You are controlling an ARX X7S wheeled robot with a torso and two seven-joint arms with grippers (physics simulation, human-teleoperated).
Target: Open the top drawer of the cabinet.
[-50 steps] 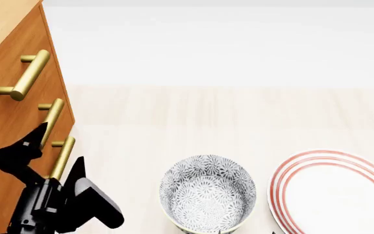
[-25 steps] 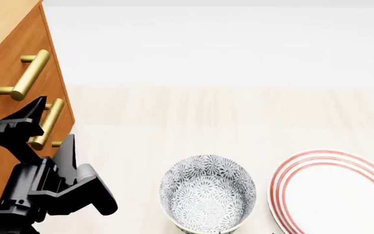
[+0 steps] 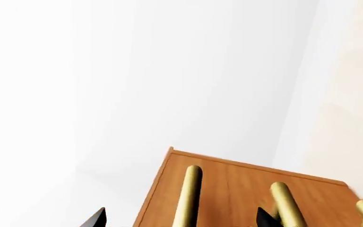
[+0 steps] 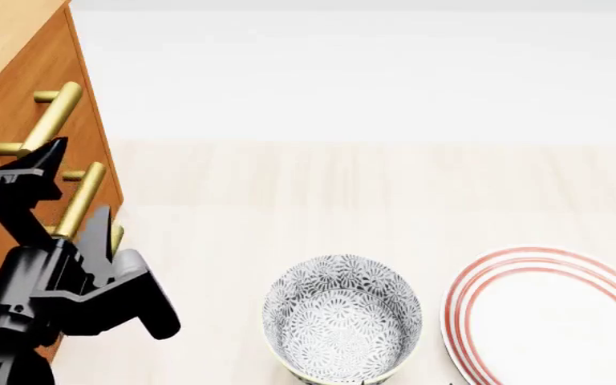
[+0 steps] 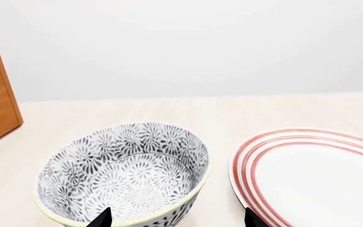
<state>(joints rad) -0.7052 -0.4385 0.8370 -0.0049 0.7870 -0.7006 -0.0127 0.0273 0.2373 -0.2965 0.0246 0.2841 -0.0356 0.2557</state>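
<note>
At the far left stands the cabinet [image 4: 14, 160], its orange-brown front angled toward me, three brass bar handles running down it. The top drawer [image 4: 41, 76] sits shut and flush, its handle [image 4: 49, 120] the highest of the three. My left pincer [image 4: 67, 188] hovers against the cabinet front with its fingers spread wide and nothing between them; one fingertip [image 4: 49, 151] overlaps the lower end of the top handle, while the other sits down beside the lowest handle, yet the top handle lies inside my span and the middle one outside it. In the left wrist view the top handle [image 3: 188, 196] runs between my two dark tips, about midway between them.

That is as it should be: from here, I judge my fingers are lined up with the top handle only, not the middle one. A tip could still jam against the wood before the fingers meet.

Further right on the pale table [image 4: 394, 184] stand the patterned bowl [image 4: 342, 317] and the red-ringed plate [image 4: 554, 317], well apart from the cabinet. My right pincer [image 5: 175, 218] shows only two dark tips spread apart, empty, just before the bowl; it could nudge it if I shift.
</note>
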